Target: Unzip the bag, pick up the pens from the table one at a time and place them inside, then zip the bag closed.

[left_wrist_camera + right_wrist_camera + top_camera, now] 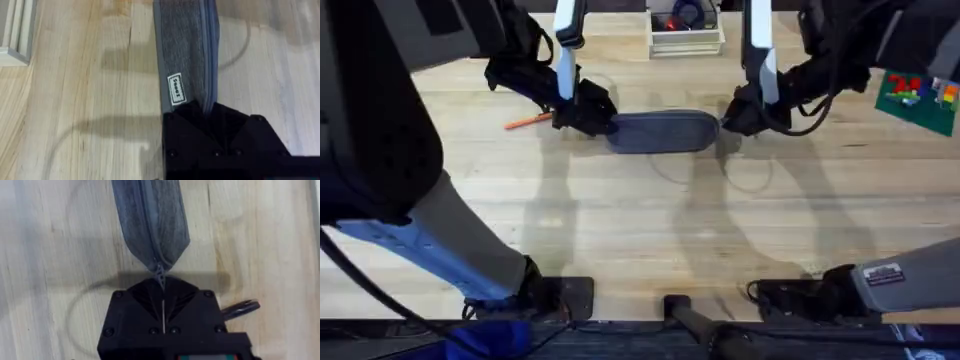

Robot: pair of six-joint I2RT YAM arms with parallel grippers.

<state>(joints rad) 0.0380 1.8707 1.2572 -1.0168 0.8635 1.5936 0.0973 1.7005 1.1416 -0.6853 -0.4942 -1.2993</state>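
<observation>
The blue-grey bag [660, 131] lies lengthwise across the far middle of the table [640, 230], its zipper running along the top. My left gripper [590, 112] is shut on the bag's left end; in the left wrist view the bag [185, 55] carries a white label and its end sits pinched in that gripper [209, 107]. My right gripper [740, 116] is shut on the small pull at the right end of the bag [150, 220], seen at the closed fingertips [162, 280]. An orange pen [528, 121] lies just left of the left gripper. A dark slim thing [241, 308], perhaps the black pen, lies beside the right gripper.
A white tray [686, 42] with red and dark items stands at the back centre. A green block piece [920, 98] sits at the far right. A thin loop-shaped cable shadow [750, 178] lies in front of the bag's right end.
</observation>
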